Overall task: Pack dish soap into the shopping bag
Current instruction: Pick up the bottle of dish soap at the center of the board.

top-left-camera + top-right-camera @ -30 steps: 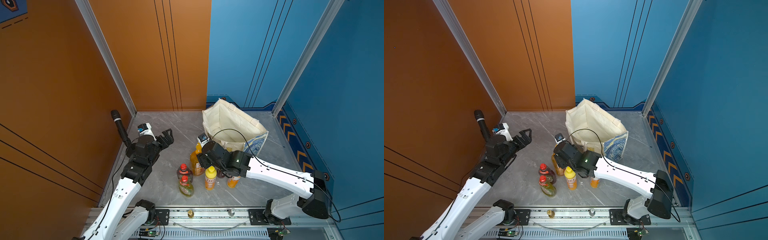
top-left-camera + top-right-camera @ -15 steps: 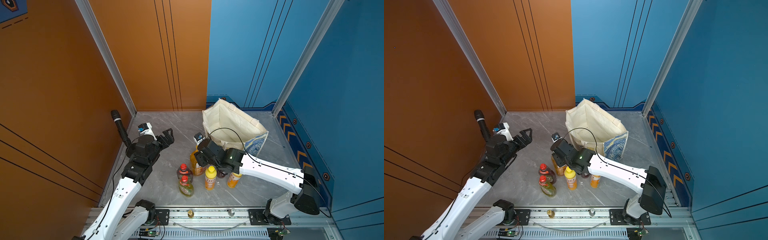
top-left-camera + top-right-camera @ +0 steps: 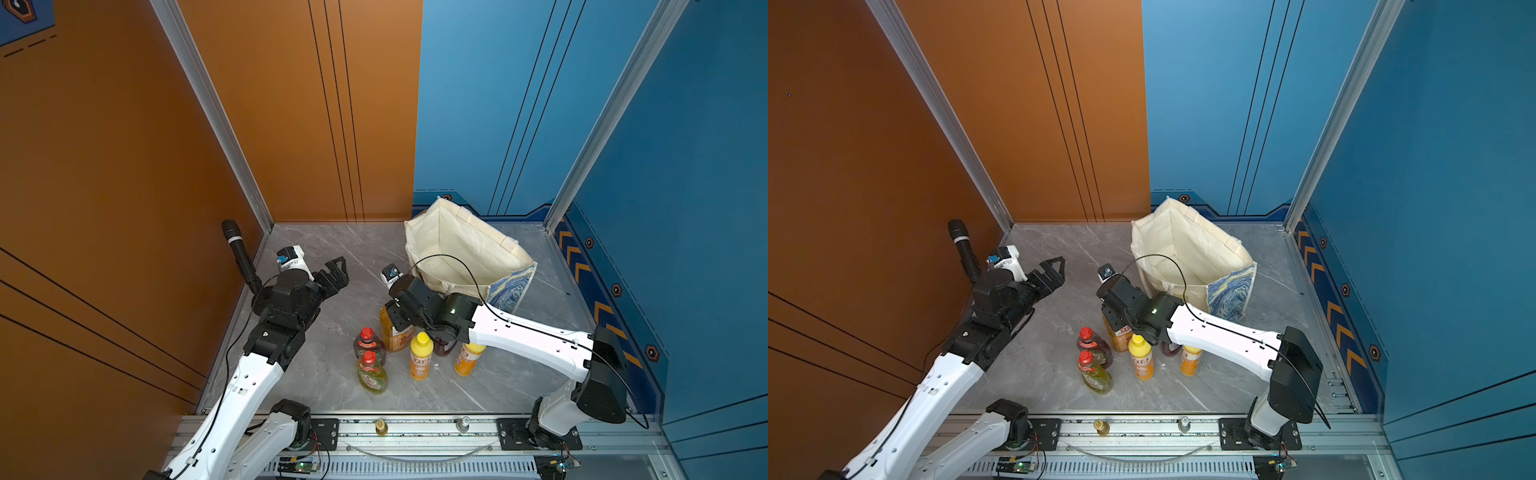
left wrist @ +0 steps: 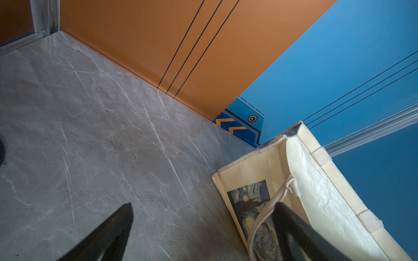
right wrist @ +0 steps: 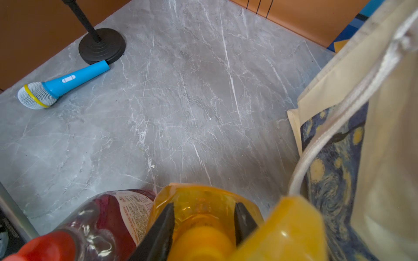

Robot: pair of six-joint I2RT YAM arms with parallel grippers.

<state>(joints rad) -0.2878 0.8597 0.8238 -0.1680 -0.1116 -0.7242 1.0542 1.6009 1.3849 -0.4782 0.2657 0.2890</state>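
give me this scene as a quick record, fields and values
right gripper: closed on neck of big orange bottle
left gripper: open, empty, above the table
shopping bag: upright, mouth open, no bottle seen inside
standing on table: yellow-green bottle, two dark red bottles, two yellow-capped orange bottles
also: black microphone on stand, blue toy microphone lying by its base

Orange wall point(image 3: 291, 104) and blue wall point(image 3: 478, 104) meet over a grey, seemingly marble floor point(image 3: 357, 243), evenly lit.
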